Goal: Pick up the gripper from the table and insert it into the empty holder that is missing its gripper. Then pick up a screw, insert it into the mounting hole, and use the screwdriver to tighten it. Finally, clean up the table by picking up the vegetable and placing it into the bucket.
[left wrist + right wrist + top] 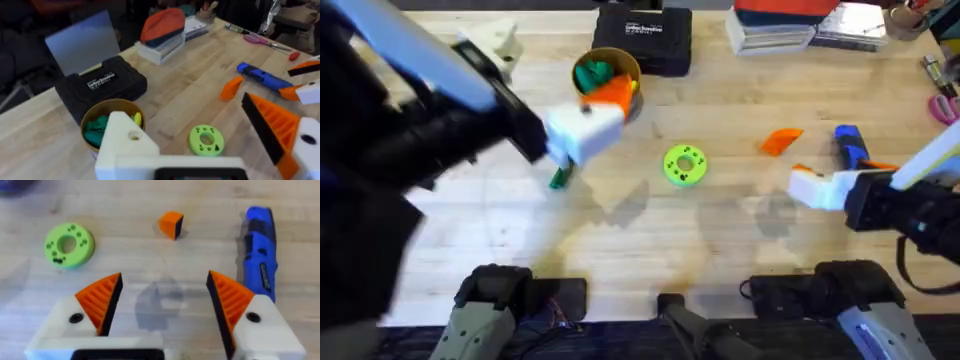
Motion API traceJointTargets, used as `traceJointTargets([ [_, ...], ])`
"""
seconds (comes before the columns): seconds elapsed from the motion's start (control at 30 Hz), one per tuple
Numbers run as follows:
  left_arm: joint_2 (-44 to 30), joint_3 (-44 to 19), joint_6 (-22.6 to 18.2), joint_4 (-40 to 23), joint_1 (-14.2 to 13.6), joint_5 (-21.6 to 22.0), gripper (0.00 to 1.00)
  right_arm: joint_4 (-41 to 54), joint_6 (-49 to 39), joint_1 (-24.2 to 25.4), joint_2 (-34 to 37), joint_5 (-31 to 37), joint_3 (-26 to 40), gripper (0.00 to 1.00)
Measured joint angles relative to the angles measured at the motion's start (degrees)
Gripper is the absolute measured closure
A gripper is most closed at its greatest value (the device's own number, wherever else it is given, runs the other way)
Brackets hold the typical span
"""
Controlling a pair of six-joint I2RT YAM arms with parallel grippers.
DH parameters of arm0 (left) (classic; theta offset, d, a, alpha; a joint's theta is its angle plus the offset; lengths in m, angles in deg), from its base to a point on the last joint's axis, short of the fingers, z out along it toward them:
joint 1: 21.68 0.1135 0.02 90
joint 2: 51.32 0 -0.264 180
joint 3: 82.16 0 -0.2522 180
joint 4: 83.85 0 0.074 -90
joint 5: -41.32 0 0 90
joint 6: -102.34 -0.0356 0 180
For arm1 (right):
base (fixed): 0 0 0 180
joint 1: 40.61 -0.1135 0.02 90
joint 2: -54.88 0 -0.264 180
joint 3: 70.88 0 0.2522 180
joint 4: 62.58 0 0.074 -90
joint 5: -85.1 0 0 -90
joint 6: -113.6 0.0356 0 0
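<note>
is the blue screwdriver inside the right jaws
No, the screwdriver lies on the table beside the open right gripper, outside its jaws.

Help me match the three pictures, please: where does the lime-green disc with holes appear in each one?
Overhead: the lime-green disc lies mid-table, right of the bucket.
Left wrist: the disc sits low, right of centre, beside the bucket.
Right wrist: the disc is at upper left.
Shared landmark: the blue screwdriver, beyond the orange piece.

Lime-green round disc with holes (684,165) mid-table, small orange wedge-shaped piece (781,141) to its right, black case with white label (644,40) at the far edge, stacked books (775,30), pink-handled scissors (943,103) far right.
</note>
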Motion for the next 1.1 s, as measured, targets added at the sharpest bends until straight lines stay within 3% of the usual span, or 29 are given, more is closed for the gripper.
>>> traceJointTargets([
  [0.23, 19.2, 21.0, -6.0, 18.0, -5.3, -0.9, 0.015, 6.4, 0.0, 0.0, 0.0, 0.0, 0.0, 0.008],
  [0.43, 34.5, 33.5, -6.3, 21.5, -6.1, -1.3, 0.015, 6.4, 0.0, 0.0, 0.0, 0.0, 0.0, 0.008],
  [0.6, 36.6, 39.4, -5.0, 27.7, -6.3, -1.3, 0.015, 6.4, 0.0, 0.0, 0.0, 0.0, 0.0, 0.008],
  [0.83, 36.6, 42.0, -4.2, 18.5, -6.7, -2.2, 0.015, 6.4, 0.0, 0.0, 0.0, 0.0, 0.0, 0.008],
  [1.1, 36.5, 41.9, -4.2, 18.0, -6.7, -4.6, 0.015, 6.4, 0.0, 0.0, 0.0, 0.0, 0.0, 0.008],
])
